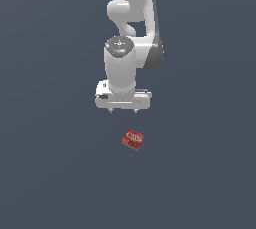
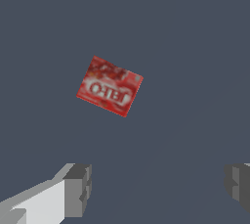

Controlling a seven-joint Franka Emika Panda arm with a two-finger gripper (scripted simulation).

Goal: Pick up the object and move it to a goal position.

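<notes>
We see a plain slate-grey floor [image 1: 55,173]; our tool [image 2: 156,189] hangs released, the red box [image 1: 133,139] lying flat near the centre of the wrist view.

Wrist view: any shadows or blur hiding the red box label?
Wrist view: flat even light, no cast shadow, the red box coarse and pixelated, white label unreadable; fingers cropped at the edge. Exterior view: no shadow either, box tiny, soft highlight on the arm.
</notes>
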